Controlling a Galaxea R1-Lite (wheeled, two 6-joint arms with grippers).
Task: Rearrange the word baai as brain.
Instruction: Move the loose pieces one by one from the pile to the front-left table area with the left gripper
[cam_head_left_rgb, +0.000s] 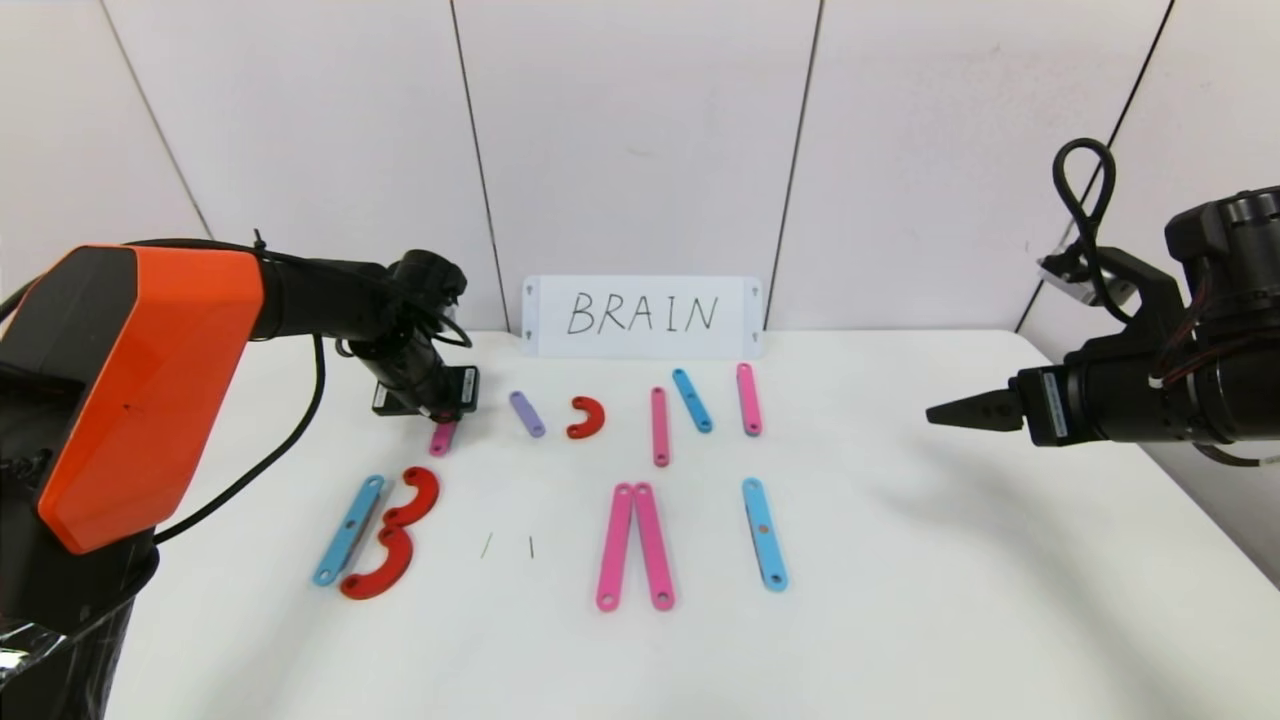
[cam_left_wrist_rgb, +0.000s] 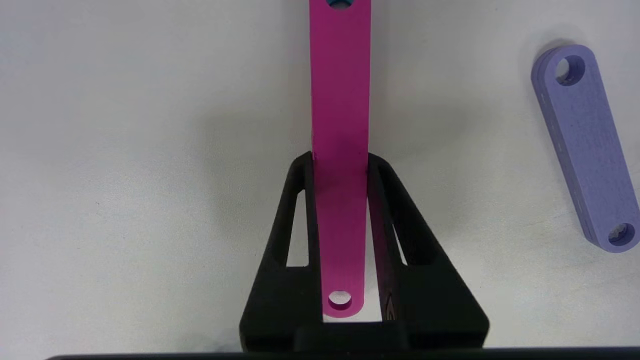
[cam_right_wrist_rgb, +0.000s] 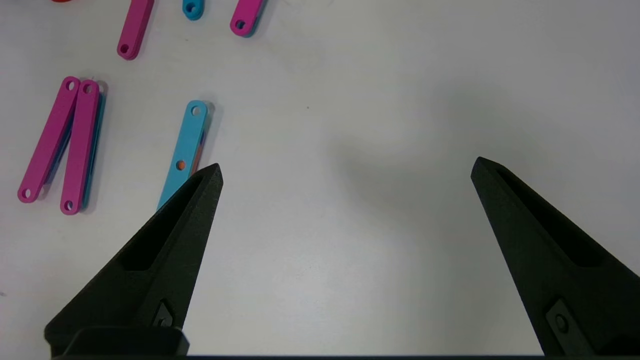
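Pink strip (cam_left_wrist_rgb: 340, 100): flat plastic, matt, smooth face with fine layer lines. Purple strip (cam_left_wrist_rgb: 585, 145): plastic, matt, slightly grainy, ridged along its edge. Red arcs (cam_head_left_rgb: 395, 535) and light-blue strip (cam_head_left_rgb: 764, 533): plastic, low sheen. Table (cam_head_left_rgb: 900, 600): smooth, matt white. Left gripper (cam_left_wrist_rgb: 340, 165) fingers: black matt plastic. Arm cover (cam_head_left_rgb: 130, 380): glossy orange plastic. Card (cam_head_left_rgb: 642, 316): white, glossy film.

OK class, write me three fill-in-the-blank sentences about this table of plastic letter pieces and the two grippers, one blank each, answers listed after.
1. The left gripper is shut on a ____ strip.
2. The white card at the back of the table reads ____.
3. The right gripper, hovering above the table, has its jaws ____.

Missing words: pink; BRAIN; open
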